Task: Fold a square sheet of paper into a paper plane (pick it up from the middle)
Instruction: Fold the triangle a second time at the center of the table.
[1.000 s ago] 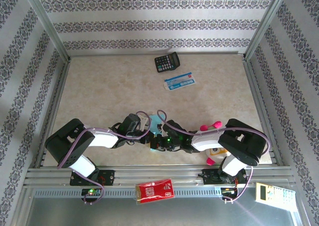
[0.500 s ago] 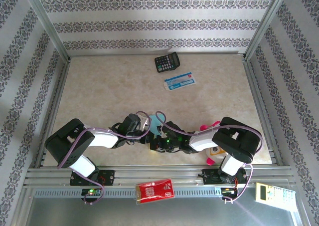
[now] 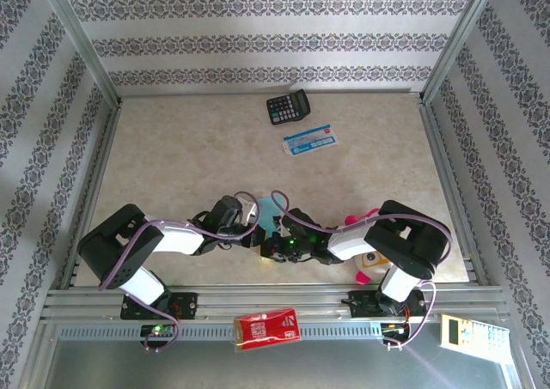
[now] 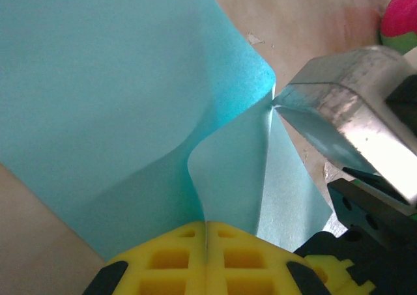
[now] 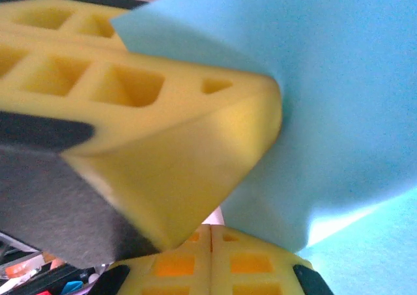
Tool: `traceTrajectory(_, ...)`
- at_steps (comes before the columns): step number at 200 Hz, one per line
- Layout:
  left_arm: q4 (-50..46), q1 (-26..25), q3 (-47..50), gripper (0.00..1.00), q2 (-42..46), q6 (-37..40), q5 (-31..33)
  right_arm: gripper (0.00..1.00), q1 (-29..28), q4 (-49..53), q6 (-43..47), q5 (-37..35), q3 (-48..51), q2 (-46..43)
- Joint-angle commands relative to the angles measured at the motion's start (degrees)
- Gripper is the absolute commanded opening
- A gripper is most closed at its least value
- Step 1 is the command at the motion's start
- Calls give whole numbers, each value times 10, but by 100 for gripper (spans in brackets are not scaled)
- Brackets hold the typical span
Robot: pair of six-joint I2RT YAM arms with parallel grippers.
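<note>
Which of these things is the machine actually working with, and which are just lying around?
In use: thin light turquoise paper sheet, pinched by left pincer and right pincer.
Lying about: black calculator, blue-and-white card, pink-and-white toy, red packet.

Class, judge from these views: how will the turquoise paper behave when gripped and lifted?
Probably floppy: the paper curls into a soft bend where the left fingers pinch it. Likely light: a thin edge pinch seems to carry it. It may crease easily; a sharp pucker shows at one corner.
</note>
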State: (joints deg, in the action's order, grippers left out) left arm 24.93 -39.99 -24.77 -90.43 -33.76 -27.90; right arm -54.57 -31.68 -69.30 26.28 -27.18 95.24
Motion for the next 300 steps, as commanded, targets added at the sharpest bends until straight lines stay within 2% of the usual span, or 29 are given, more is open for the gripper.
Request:
traceTrajectory(1,-59,3,12,0,-46,3,37,4,9,3,-5,-17,4,-34)
traceTrajectory(108,-78,3,3,0,-43,11,43,2,9,49,-15,-19,9,31)
traceTrajectory(173,-87,3,-1,0,-40,14,46,2,9,96,-4,-39,-7,-44)
traceTrajectory(258,-87,3,0,0,-42,16,45,2,-6,117,-5,-45,-33,-39)
traceTrajectory(300,-88,3,-1,0,-43,17,46,1,-22,160,-14,-64,-47,-39)
